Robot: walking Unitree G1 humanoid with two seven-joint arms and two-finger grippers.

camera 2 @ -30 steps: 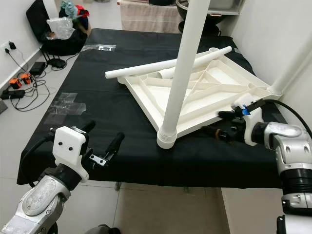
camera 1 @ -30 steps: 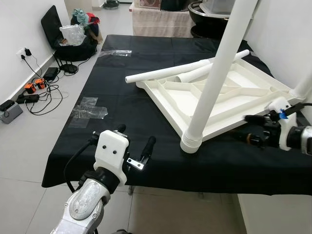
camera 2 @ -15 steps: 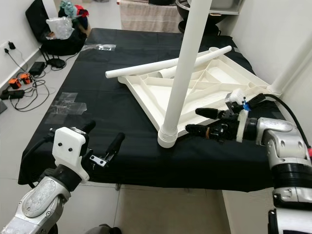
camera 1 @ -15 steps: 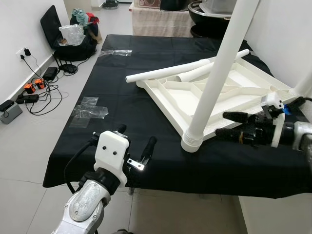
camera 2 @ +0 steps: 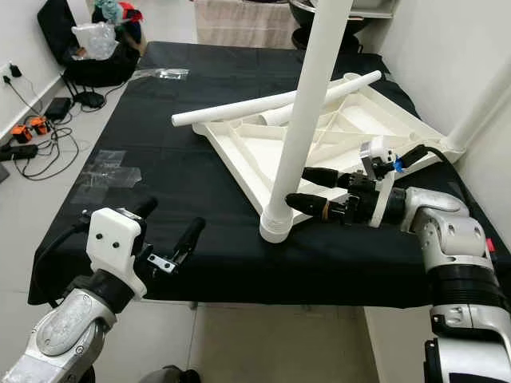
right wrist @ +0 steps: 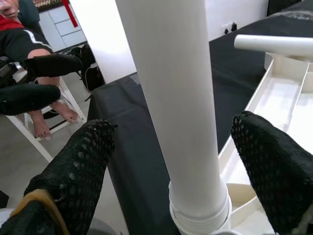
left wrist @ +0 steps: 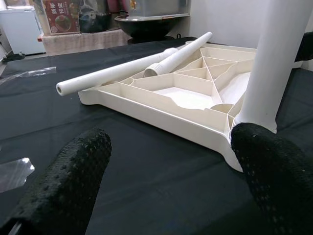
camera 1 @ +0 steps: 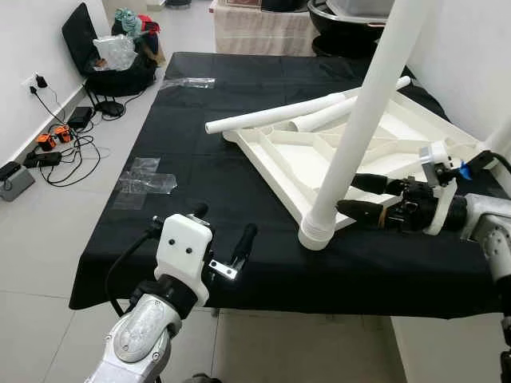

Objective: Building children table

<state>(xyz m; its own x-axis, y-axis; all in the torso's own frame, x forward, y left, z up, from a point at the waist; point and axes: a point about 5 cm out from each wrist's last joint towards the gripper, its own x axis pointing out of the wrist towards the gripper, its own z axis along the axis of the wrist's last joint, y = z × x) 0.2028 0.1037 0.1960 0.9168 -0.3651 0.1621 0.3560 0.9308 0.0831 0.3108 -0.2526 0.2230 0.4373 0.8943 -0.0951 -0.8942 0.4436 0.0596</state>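
right gripper (camera 1: 344, 196) at centre right, fingers spread wide beside upright white leg (camera 1: 359, 128) – not touching. left gripper (camera 1: 222, 226) lower left, fingers apart, holding nothing.

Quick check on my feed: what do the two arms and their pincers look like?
Both arms are silver metal. The left pincer has a white boxy housing with two dark dots, a black cable and long black fingers. The right pincer has textured black fingers, a white wrist block with a blue mark and a black cable.
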